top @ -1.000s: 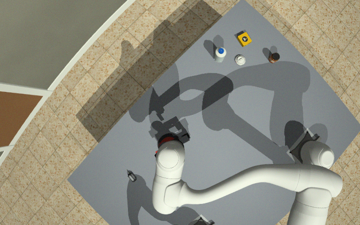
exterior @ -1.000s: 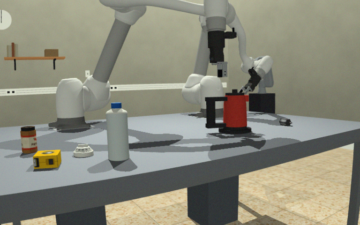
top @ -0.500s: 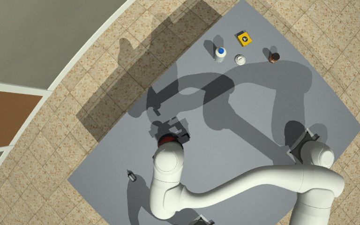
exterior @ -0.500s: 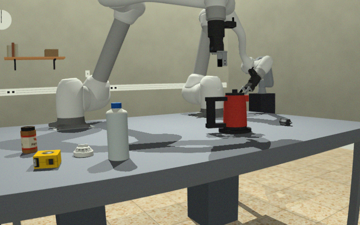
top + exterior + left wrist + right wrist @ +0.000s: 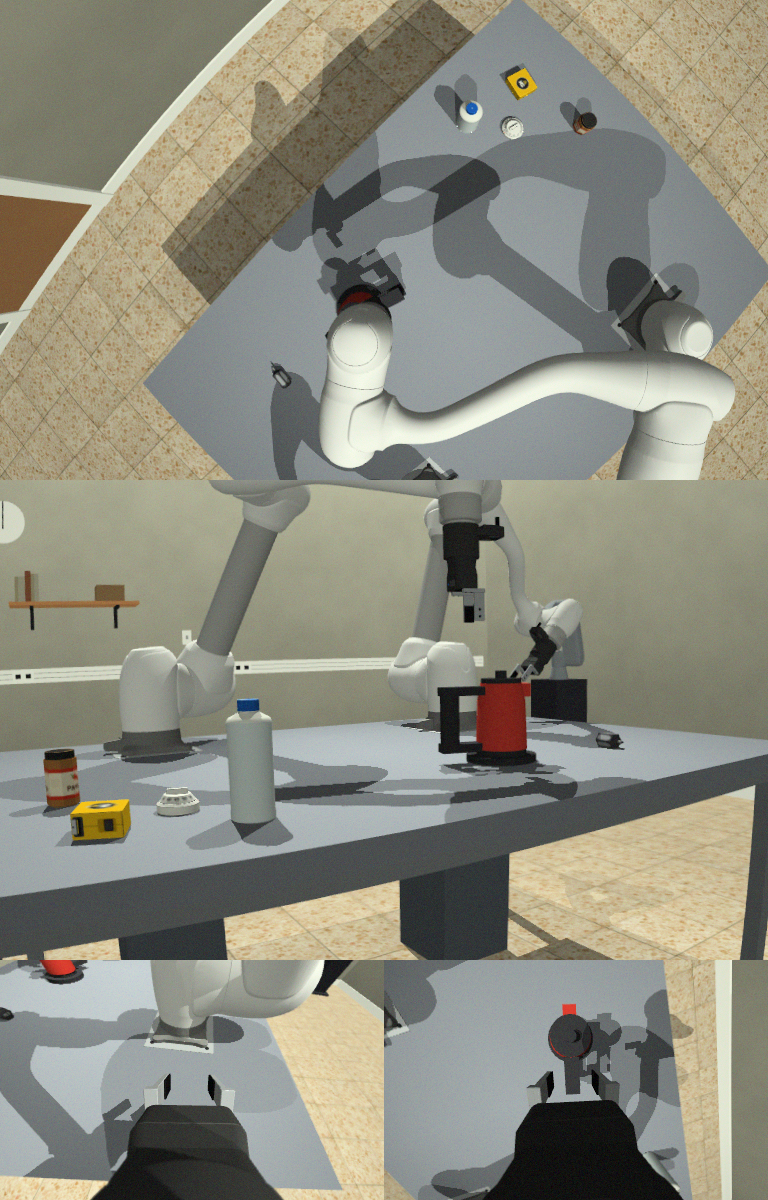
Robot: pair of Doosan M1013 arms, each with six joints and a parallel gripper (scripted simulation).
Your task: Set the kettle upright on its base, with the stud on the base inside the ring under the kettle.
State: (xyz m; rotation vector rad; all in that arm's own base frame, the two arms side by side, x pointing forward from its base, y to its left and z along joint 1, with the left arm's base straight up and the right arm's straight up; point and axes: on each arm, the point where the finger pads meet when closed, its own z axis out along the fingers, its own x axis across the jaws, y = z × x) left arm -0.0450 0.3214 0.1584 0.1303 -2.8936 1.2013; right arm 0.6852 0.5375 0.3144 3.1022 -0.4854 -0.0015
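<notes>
The kettle (image 5: 501, 717) (image 5: 59, 967) (image 5: 570, 1036) stood upright on its base (image 5: 501, 757) (image 5: 62, 979). Above it hung the right gripper (image 5: 474, 607) (image 5: 572, 1078), jaws apart; the left gripper (image 5: 522, 673) (image 5: 189, 1082), beyond the kettle, was also open.

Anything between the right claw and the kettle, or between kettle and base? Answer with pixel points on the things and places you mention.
Nothing visible. The open right claw (image 5: 474, 615) (image 5: 572, 1078) hangs above the kettle (image 5: 501, 717) (image 5: 570, 1036), which stands upright on its base (image 5: 501, 757); stud and ring are hidden.
</notes>
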